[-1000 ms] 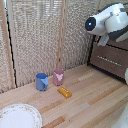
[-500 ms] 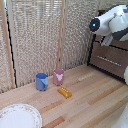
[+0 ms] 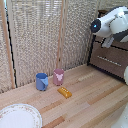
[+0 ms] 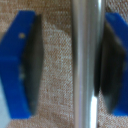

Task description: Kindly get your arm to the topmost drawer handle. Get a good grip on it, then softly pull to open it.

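Observation:
In the wrist view the topmost drawer handle, a thin silver bar, runs between my two blue fingers with their dark pads. My gripper is open around it. The bar lies against one pad, and a gap shows to the other. In the exterior view the white arm with its blue light ring reaches to the top of the dark brown dresser at the exterior view's right. There the arm hides the topmost handle and the gripper itself.
A lower drawer's silver bar shows below the arm. On the wooden table stand a blue cup and a pink cup, with a yellow block and a white plate. A wicker screen stands behind.
The arm has hardly moved at the top of the dresser. The things on the table are unchanged.

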Tool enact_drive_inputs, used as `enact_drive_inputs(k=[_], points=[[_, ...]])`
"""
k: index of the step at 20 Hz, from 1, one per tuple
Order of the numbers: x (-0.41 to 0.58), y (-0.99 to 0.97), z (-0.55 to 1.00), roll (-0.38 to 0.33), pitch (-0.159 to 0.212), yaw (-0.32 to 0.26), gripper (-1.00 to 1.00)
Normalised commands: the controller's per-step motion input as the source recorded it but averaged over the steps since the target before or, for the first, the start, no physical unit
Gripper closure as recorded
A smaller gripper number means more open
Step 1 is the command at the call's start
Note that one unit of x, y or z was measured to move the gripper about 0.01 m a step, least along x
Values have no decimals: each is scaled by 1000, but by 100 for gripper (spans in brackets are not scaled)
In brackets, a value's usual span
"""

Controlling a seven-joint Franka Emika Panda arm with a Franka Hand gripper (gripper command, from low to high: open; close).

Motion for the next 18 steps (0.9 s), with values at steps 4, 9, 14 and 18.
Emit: enact_drive_inputs(k=[4,9,14,18], points=[[-104,492,-41,0,-17,0,100],[-5,999,-205,0,-109,0,100],[100,971,-275,-15,-72,-42,100],[280,914,-264,-21,-48,-89,100]])
